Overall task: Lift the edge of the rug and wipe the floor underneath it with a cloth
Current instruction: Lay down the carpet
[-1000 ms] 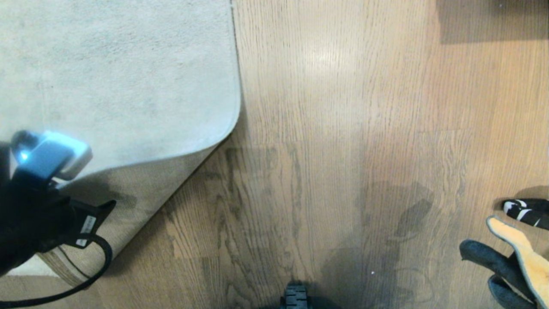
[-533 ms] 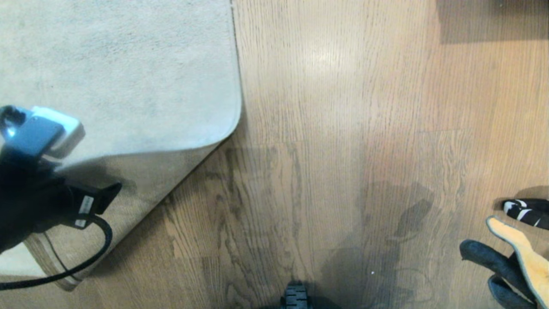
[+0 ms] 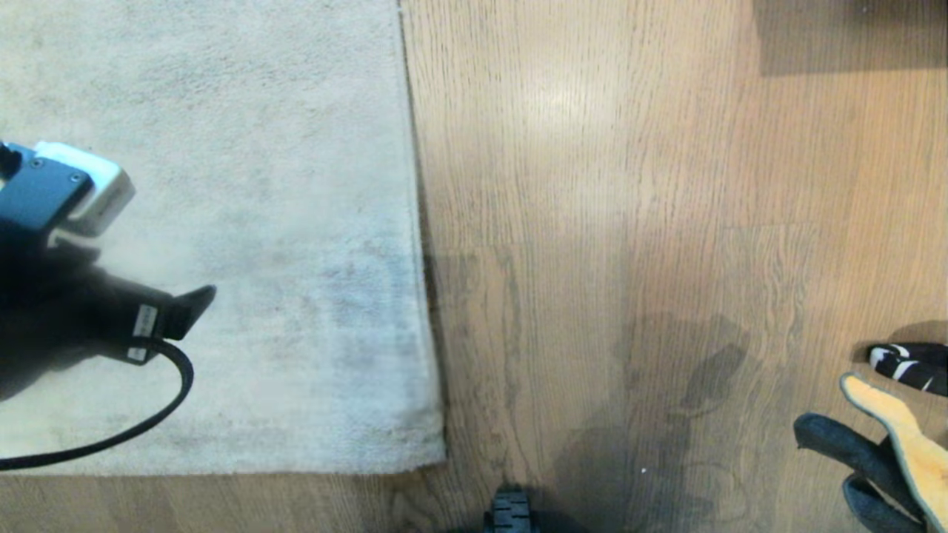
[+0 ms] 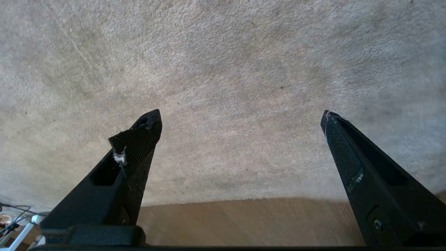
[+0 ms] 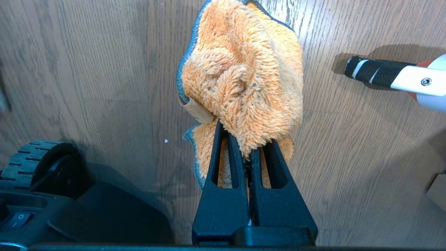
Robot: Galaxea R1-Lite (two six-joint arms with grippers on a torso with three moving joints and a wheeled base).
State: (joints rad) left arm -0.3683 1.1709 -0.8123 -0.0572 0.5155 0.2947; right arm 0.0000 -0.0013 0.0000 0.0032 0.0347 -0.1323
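Observation:
The pale grey-beige rug [image 3: 259, 222] lies flat on the brown wood floor [image 3: 592, 222]. Its rug edge [image 3: 424, 311] runs straight down to a corner [image 3: 438, 457]. My left arm [image 3: 67, 311] hangs over the rug at the left. In the left wrist view my left gripper [image 4: 240, 113] is open and empty above the pile, with the rug edge [image 4: 244, 200] just below it. My right gripper [image 5: 245, 139] is shut on the orange fluffy cloth [image 5: 244, 76], which hangs above the floor. The cloth [image 3: 907, 437] shows at the head view's lower right.
A black-and-white striped handle [image 3: 907, 363] lies on the floor beside the cloth, also visible from the right wrist as the handle [image 5: 379, 71]. The base wheel [image 3: 509, 514] sits at the bottom centre. A dark shadowed patch [image 3: 852, 37] is at the far right.
The rug corner, folded up with its tan backing showing, has dropped and now lies flat. My left arm moved up the view over the rug. The right arm has not moved.

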